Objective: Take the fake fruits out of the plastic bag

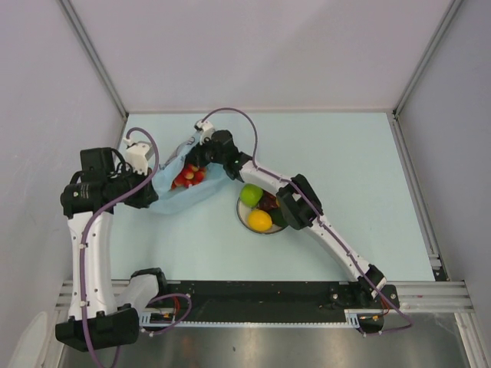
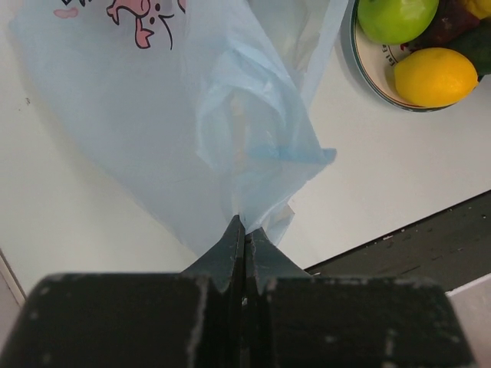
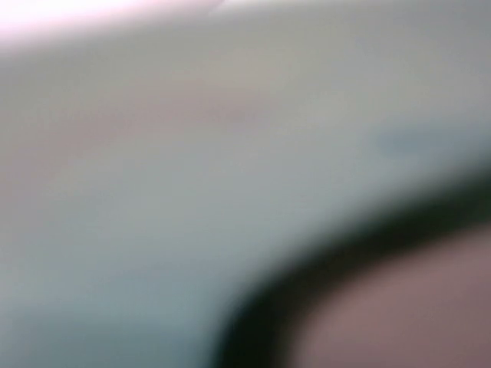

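Probably handles light and slippery, lies as red berries (image 1: 188, 175) inside the limp plastic bag (image 1: 175, 201) beside the plate (image 2: 376, 73), wants a pinch across the cluster; left gripper (image 2: 244, 227) pinching the bag's edge, right gripper (image 1: 204, 159) at its mouth, closure cannot be told.

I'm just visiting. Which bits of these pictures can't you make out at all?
- Right wrist view: pure blur, nothing nameable.
- Top view: the right tool's tips sit in the bag, so whether they grip the berries is unclear.
- Top view: the right arm covers part of the plate.
- Left wrist view: the top edge cuts off the plate.
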Controlling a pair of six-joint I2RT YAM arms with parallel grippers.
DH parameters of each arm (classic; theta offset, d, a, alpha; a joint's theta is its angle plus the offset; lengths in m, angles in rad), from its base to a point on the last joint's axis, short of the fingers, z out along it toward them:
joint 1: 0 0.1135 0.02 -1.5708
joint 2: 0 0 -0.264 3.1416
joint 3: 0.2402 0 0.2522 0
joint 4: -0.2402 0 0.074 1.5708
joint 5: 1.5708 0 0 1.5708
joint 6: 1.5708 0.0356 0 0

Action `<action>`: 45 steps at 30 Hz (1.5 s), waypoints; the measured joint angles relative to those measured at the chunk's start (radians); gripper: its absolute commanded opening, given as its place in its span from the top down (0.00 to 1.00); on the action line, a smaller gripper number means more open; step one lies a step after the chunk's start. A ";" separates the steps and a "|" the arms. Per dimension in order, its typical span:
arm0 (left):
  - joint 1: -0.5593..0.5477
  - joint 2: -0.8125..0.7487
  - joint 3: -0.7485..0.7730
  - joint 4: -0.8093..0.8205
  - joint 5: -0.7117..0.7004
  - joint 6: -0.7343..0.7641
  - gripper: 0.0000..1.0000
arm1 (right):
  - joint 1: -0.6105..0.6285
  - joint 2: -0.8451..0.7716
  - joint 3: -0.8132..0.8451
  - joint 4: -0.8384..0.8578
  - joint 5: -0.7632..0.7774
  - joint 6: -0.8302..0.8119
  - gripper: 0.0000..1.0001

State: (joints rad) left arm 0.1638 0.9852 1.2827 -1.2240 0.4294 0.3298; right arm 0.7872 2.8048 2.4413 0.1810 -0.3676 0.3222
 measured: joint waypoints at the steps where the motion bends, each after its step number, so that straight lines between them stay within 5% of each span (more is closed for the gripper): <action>1: 0.000 0.000 0.000 0.001 0.000 0.000 1.00 | -0.002 0.000 0.000 0.007 -0.018 0.001 1.00; 10: 0.000 -0.011 -0.024 0.054 -0.008 -0.020 1.00 | -0.010 -0.154 -0.230 -0.008 -0.144 -0.073 1.00; 24: 0.073 -0.161 -0.191 0.196 -0.002 -0.076 1.00 | 0.056 -0.782 -0.947 -0.006 -0.233 -0.335 1.00; 34: 0.107 -0.018 -0.117 0.309 -0.001 -0.182 1.00 | 0.079 -0.960 -0.972 0.105 -0.250 -0.367 1.00; 45: 0.124 -0.009 0.116 0.349 -0.139 -0.227 1.00 | -0.004 -1.057 -0.822 0.159 -0.171 -0.245 1.00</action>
State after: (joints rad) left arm 0.2874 0.9764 1.3991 -0.8753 0.2901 0.1024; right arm 0.7834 1.7477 1.6192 0.3401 -0.5385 0.0776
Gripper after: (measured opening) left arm 0.005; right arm 0.022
